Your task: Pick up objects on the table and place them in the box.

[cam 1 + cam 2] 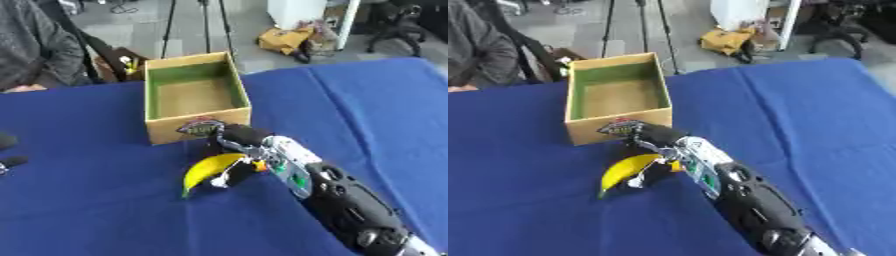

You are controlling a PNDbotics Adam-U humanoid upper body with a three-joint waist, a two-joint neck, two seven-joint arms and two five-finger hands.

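A blue cloth [367, 100] is covering the surface, creasing in long folds. Beyond its far edge, grey floor [175, 25] is showing under even light. Tripod legs [210, 22] are standing there, a yellow bag [284, 39] is lying beside a white cabinet [302, 12], and a black office chair [398, 25] is sitting at the right.

Looks like a lab/workshop: tripod legs [207, 25], office chair [395, 25], yellow bag [284, 39] on grey concrete floor behind blue-clothed table [367, 100].
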